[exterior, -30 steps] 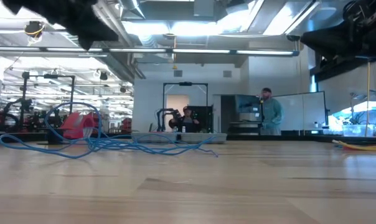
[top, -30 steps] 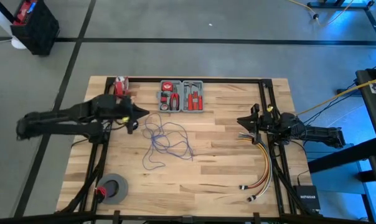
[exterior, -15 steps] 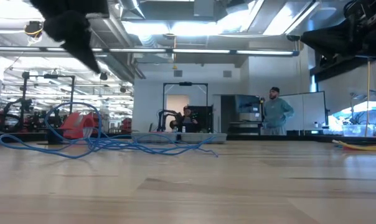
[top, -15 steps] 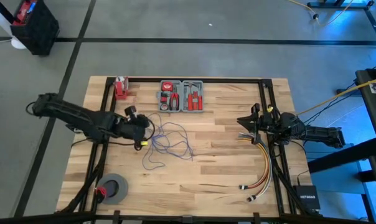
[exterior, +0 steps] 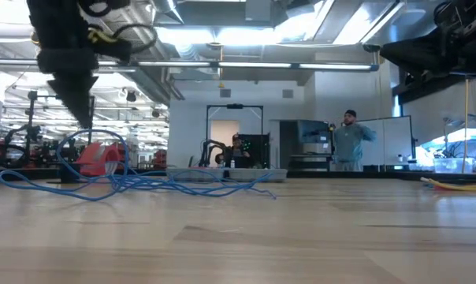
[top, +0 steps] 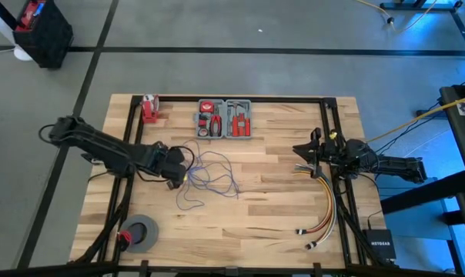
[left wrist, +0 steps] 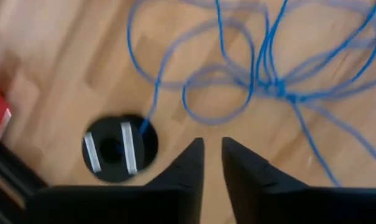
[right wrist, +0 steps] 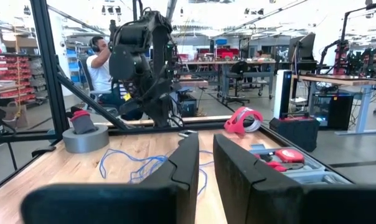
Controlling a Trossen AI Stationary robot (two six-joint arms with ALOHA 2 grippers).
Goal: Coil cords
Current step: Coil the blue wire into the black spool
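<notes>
1. The left claw (top: 178, 175) hangs over the left edge of the cords (top: 207, 175), a loose blue tangle lying flat near the middle of the tabletop (top: 271, 200); its fingers (left wrist: 187, 163) stand narrowly parted and hold nothing.
2. The step in hand looks like the reach for a first grasp: no loop is yet formed, and coiling seems barely begun.
3. In the left wrist view the cords (left wrist: 263, 74) spread just ahead of the fingertips, one strand running to a round black plug (left wrist: 118, 148) beside them.
4. The next move likely calls for lowering onto a single strand, a fine target since the wire is far thinner than the fingers.
5. The right claw (top: 308, 156) waits at the right side, near the thick yellow and red cables (top: 325, 208), fingers (right wrist: 182, 163) a narrow gap apart.
6. Since a second ago the left arm has come forward from further back and dropped toward the tangle; the right arm has not moved.
</notes>
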